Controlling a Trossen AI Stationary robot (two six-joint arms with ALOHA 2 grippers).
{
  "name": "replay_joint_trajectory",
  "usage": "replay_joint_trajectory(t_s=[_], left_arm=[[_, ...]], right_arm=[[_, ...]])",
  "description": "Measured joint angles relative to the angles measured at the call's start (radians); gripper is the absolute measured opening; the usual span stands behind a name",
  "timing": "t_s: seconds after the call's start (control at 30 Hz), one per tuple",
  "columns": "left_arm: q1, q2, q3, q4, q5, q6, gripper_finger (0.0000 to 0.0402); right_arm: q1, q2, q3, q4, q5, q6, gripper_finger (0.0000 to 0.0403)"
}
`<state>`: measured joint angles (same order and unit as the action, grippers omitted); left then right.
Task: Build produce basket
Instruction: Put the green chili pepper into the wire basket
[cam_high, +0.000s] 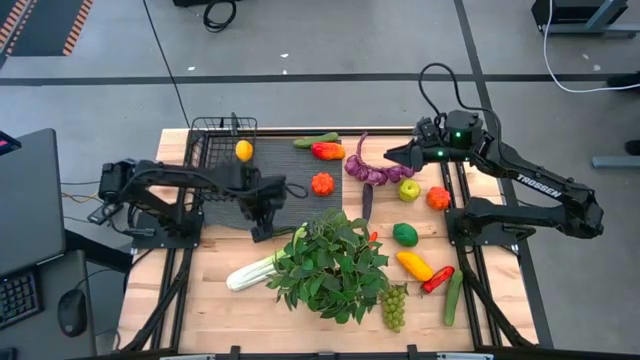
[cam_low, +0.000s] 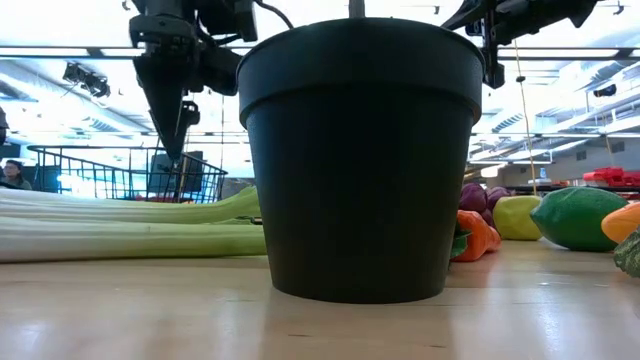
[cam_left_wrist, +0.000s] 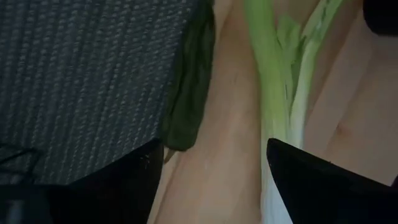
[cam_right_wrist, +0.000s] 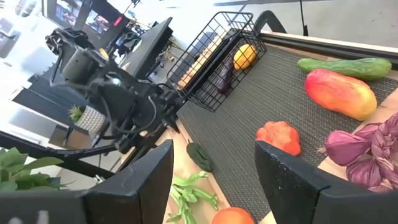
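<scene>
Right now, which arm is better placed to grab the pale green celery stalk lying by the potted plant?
Left, probably. The left end effector hangs open near the mat's edge, and its wrist view shows the pale green celery stalk between its fingers. The right end effector waits open at the table's far side, above the purple bulb string.

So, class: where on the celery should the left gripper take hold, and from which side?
Probably across the pale stalk of the celery, coming from above. It lies flat on the table; its leafy end runs under the potted plant. The left gripper, open, hovers nearby.
</scene>
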<state>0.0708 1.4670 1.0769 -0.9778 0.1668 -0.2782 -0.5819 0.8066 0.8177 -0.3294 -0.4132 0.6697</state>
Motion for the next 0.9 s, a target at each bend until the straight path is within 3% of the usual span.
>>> replay_joint_trajectory(t_s=[0.3, 0.63, 0.9], left_arm=[[-0.079, 0.0, -0.076, 0.093, -0.189, 0.061, 0.029], [-0.121, 0.0, -0.21, 0.279, -0.269, 0.055, 0.029], [-0.121, 0.003, -0.275, 0.392, -0.272, 0.099, 0.029]], right_arm=[[0.0, 0.0, 0.0, 0.001, 0.009, 0.031, 0.0229], [0.0, 0.0, 0.0, -0.003, 0.041, 0.119, 0.0229], [0.0, 0.0, 0.0, -0.004, 0.054, 0.161, 0.0229]])
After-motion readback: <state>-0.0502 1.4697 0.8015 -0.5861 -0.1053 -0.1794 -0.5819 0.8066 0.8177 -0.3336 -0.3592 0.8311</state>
